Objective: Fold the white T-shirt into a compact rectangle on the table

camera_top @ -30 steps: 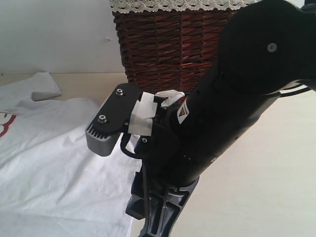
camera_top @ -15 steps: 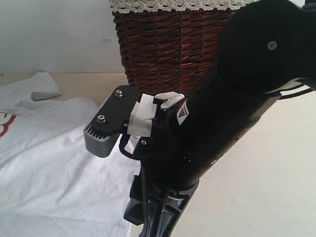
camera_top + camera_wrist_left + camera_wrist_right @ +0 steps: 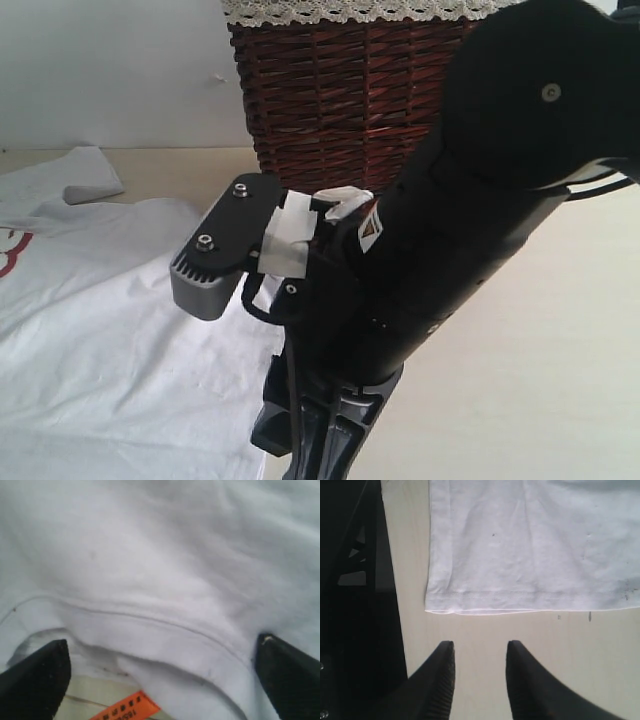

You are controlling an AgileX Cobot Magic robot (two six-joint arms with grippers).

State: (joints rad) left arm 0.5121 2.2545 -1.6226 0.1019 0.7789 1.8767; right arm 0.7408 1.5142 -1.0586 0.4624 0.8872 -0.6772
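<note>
Starting with the right wrist view, the right end effector (image 3: 480, 647) is shown with its two dark fingers (image 3: 442, 680) set a moderate way apart. Nothing is held between them. It is positioned over the bare surface (image 3: 485, 627), just short of the hem (image 3: 520, 611) of the white T-shirt (image 3: 530, 545). The hem is laid flat, and one corner of it is seen just beyond the fingertips, without contact. A dark structure, which cannot be identified, is seen along one side of this view.

In the left wrist view, the left end effector (image 3: 162, 645) is spread wide, with one finger (image 3: 35, 680) at each side of the picture. The ribbed collar (image 3: 165, 637) is located between the fingers, and nothing is gripped. The orange neck tag (image 3: 125, 709) is seen at the neck opening.

In the exterior view, the foreground is filled by the black right arm (image 3: 470, 200). A grey wrist camera (image 3: 220, 245) is fixed to it with white tape (image 3: 290, 235). The T-shirt is spread on the surface on the left of this view, partly hidden behind the arm. Part of its red-outlined lettering (image 3: 10, 255) is cut off by the left edge. Behind the arm, a brown wicker basket (image 3: 340, 100) with a lace trim (image 3: 340, 10) is placed on the surface, in front of a white wall (image 3: 110, 70).
</note>
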